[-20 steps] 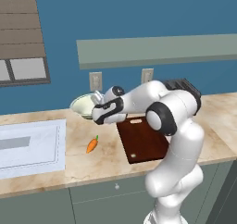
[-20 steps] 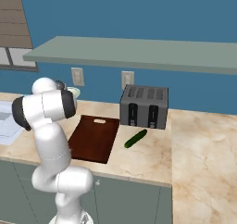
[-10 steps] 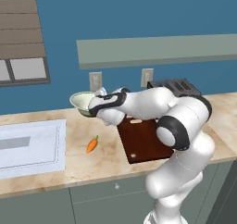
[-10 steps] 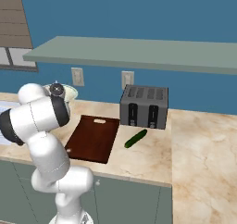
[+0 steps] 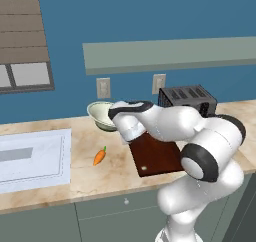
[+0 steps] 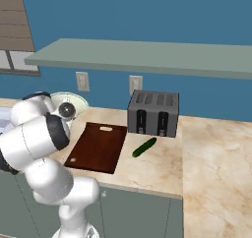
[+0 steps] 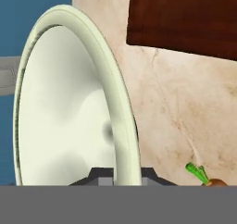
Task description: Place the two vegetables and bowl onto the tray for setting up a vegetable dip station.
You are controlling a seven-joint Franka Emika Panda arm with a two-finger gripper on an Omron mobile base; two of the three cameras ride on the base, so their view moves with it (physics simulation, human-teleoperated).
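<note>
Bowl (image 5: 102,115): clamped by its rim in the gripper (image 7: 121,176), farther right than a second ago, over the counter (image 5: 115,171) left of the tray (image 5: 156,155). Carrot (image 5: 99,156) and cucumber (image 6: 144,147) unmoved.

The bowl (image 7: 69,107) looks like smooth glazed ceramic with a soft shine. The tray (image 6: 98,146) has a dark, matt, wood-like finish. The surface (image 6: 211,158) looks like polished beige marble with thin veins. The toaster (image 6: 153,113) seems to be brushed grey metal. The carrot (image 5: 99,156) is smooth and matt.
</note>
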